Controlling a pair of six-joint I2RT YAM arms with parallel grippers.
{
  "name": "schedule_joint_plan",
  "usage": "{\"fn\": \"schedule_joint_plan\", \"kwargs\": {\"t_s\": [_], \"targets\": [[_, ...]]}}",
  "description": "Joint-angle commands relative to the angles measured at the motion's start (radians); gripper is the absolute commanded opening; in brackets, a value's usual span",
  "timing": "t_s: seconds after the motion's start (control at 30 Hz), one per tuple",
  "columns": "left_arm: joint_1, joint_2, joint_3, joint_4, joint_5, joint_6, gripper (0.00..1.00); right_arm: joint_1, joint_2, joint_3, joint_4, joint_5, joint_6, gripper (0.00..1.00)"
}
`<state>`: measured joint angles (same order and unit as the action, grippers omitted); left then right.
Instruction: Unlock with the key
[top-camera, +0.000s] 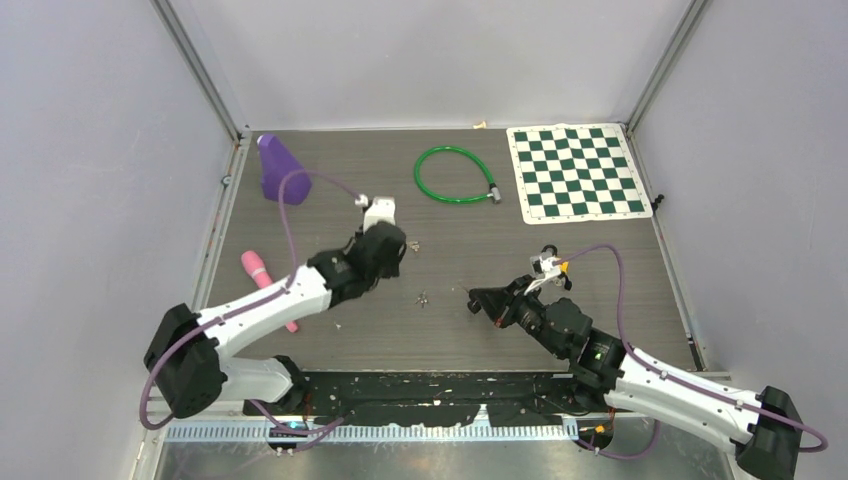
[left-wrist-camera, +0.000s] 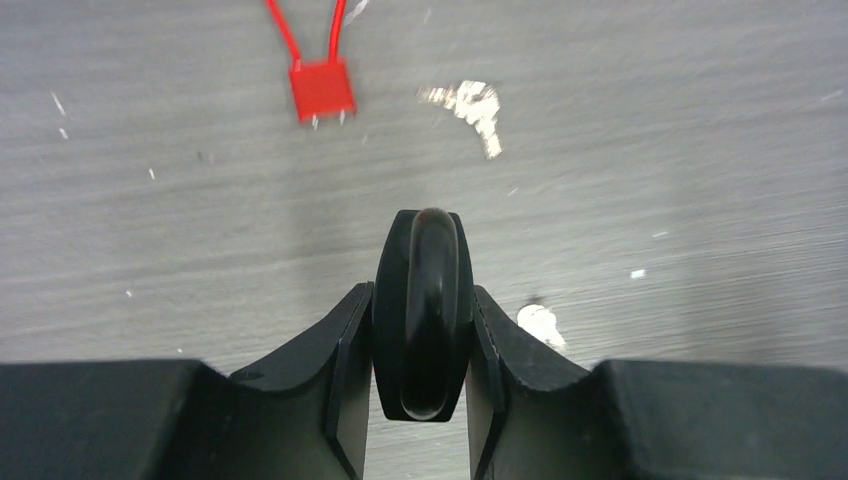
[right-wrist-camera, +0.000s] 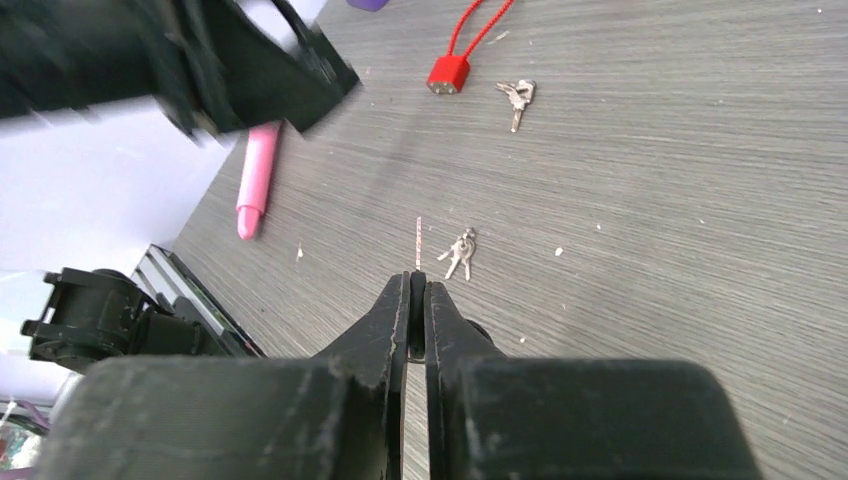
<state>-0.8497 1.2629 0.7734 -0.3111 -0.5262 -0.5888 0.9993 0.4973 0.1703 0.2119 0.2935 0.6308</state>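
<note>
gripping a black rounded object (left-wrist-camera: 420, 270) from both sides, the left gripper (left-wrist-camera: 420, 310) hangs over the middle of the tabletop (top-camera: 600, 270), a little toward the left edge; what the object is cannot be told. the red padlock (left-wrist-camera: 322, 88) with its thin red cable loop lies flat just beyond those fingers. in the top view it is hidden under the left arm. one bunch of keys (left-wrist-camera: 470, 105) lies just beside the padlock, apart from it. a second bunch of keys (top-camera: 423, 298) lies nearer the near edge, between the two grippers. the right gripper (right-wrist-camera: 418, 285) points at that second bunch, its fingers pressed together. a thin pale sliver shows at their tips, and it cannot be told whether it is held. a pink marker (top-camera: 258, 270) lies by the left edge, partly under the left arm. a purple cone (top-camera: 277, 168) stands in the far left corner. a green cable lock (top-camera: 455, 175) lies along the far edge, and a chessboard mat (top-camera: 575, 172) in the far right corner.
</note>
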Motion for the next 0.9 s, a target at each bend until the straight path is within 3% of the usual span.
{"fn": "schedule_joint_plan", "kwargs": {"t_s": [0.0, 0.17, 0.27, 0.37, 0.53, 0.7, 0.87], "targets": [[0.063, 0.037, 0.318, -0.509, 0.156, 0.013, 0.00, 0.004, 0.024, 0.086, -0.032, 0.025, -0.013, 0.05], [0.195, 0.134, 0.435, -0.712, 0.408, 0.077, 0.00, 0.006, 0.119, 0.201, -0.141, 0.010, -0.060, 0.05], [0.216, 0.205, 0.533, -0.856, 0.419, 0.140, 0.00, 0.016, 0.156, 0.199, -0.100, 0.010, -0.049, 0.06], [0.219, 0.231, 0.587, -0.899, 0.455, 0.161, 0.00, 0.026, 0.208, 0.167, 0.024, -0.005, -0.028, 0.05], [0.315, 0.175, 0.497, -0.717, 0.827, 0.089, 0.00, 0.051, 0.295, 0.170, 0.215, -0.070, -0.001, 0.05], [0.441, 0.046, 0.305, -0.490, 1.041, -0.100, 0.00, 0.066, 0.358, 0.176, 0.341, -0.080, 0.069, 0.05], [0.539, -0.011, 0.239, -0.410, 1.189, -0.267, 0.00, 0.075, 0.452, 0.198, 0.474, -0.126, 0.124, 0.05]]}}
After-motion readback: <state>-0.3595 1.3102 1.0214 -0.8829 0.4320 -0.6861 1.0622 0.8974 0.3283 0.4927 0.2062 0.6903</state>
